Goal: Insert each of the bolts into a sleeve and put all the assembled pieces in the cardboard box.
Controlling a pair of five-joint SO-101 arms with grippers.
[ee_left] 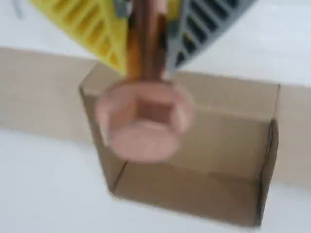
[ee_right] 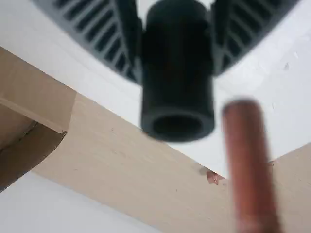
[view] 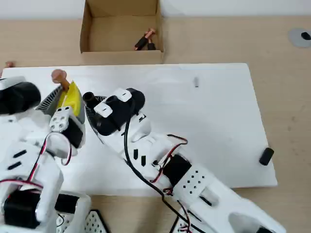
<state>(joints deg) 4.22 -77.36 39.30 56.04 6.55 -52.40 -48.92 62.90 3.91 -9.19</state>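
Copper bolt (view: 59, 76): broad flanged head, smooth round shank, dull metallic sheen. Clamped by the shank between the left jaws, one of ribbed yellow plastic, one of ribbed grey. Head outward, past the jaw tips. Held over the white board (view: 214, 111) near its 10 o'clock corner.

Black sleeve (view: 89, 98): short matte tube, open bore facing out. Gripped around its body by the right jaws, both ribbed grey. Sits at 4 o'clock from the bolt in the high view, near it but apart.

Cardboard box (view: 86, 29): open-topped, brown, flat plain walls. Stands at 12 o'clock beyond the board on the wooden bench (view: 282, 77). Holds assembled copper-and-black pieces (view: 146, 40) toward its 4 o'clock corner.

Second black sleeve (view: 266, 156): same matte finish, lying at the board's 4 o'clock edge, well apart from both arms.
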